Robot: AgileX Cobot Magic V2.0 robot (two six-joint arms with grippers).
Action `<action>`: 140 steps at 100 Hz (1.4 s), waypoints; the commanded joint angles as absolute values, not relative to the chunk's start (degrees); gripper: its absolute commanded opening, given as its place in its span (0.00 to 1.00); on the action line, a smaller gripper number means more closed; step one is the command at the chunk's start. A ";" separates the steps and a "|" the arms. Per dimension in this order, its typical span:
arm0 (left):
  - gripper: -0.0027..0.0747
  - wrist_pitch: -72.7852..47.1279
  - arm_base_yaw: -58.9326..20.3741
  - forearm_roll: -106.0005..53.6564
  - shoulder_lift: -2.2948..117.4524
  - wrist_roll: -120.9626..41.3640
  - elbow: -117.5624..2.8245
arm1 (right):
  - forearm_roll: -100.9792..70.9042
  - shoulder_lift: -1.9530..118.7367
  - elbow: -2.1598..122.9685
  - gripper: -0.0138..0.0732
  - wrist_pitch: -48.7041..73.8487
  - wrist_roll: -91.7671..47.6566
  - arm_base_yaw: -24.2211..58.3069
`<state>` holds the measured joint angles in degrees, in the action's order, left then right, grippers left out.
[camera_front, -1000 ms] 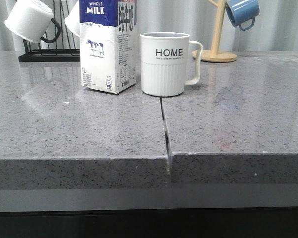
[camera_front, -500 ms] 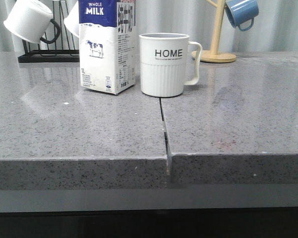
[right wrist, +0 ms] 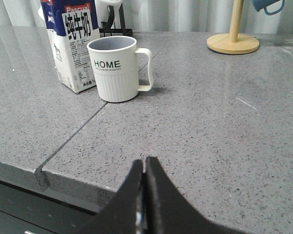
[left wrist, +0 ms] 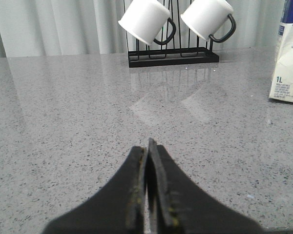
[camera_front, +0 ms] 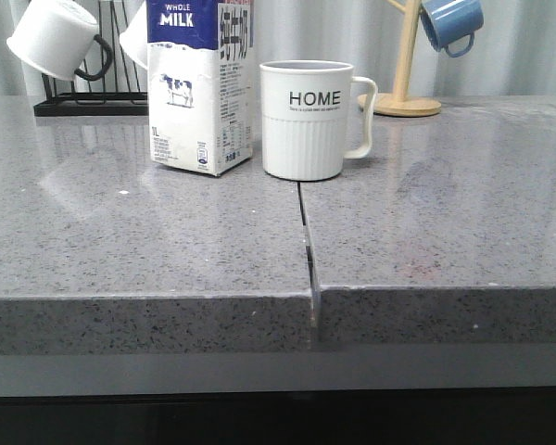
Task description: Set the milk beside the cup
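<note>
The milk carton [camera_front: 204,88], white with a blue top band, stands upright on the grey counter, just left of the white "HOME" cup [camera_front: 308,120]. A narrow gap separates them. The cup's handle points right. Both also show in the right wrist view: carton [right wrist: 72,48], cup [right wrist: 115,69]. The carton's lower edge shows in the left wrist view [left wrist: 288,68]. My left gripper [left wrist: 147,148] is shut and empty, low over the counter, well away from the carton. My right gripper [right wrist: 144,165] is shut and empty near the counter's front edge. Neither gripper shows in the front view.
A black rack [camera_front: 88,97] with white black-handled mugs [camera_front: 56,39] stands at the back left. A wooden mug tree [camera_front: 403,83] holding a blue mug [camera_front: 452,22] stands at the back right. A seam [camera_front: 306,241] splits the counter down the middle.
</note>
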<state>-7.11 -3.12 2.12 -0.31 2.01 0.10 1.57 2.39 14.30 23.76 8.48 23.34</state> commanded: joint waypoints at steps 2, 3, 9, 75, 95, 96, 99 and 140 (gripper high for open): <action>0.01 -2.76 -2.89 2.24 -2.10 2.65 2.53 | 1.74 2.99 15.94 0.08 19.05 8.01 23.24; 0.01 -2.76 -2.89 2.24 -2.10 2.65 2.53 | 1.74 2.99 15.94 0.08 19.05 8.01 23.24; 0.01 -2.76 -2.89 2.24 -2.10 2.65 2.53 | 1.74 2.99 15.94 0.08 19.05 8.01 23.24; 0.01 -2.76 -2.89 2.24 -2.10 2.65 2.53 | 1.86 2.99 10.05 0.08 6.93 8.01 16.34; 0.01 -2.76 -2.89 2.24 -2.10 2.65 2.53 | 1.86 2.06 0.67 0.08 -1.00 8.01 3.41; 0.01 -2.76 -2.89 2.24 -2.10 2.65 2.53 | 1.86 1.96 0.41 0.08 -1.00 8.01 2.97; 0.01 -2.76 -2.89 2.24 -2.10 2.65 2.53 | 1.81 1.43 -0.58 0.08 -1.00 8.01 0.94; 0.01 -2.76 -2.89 2.24 -2.10 2.65 2.53 | 2.00 -1.79 -0.65 0.08 4.03 8.01 -3.62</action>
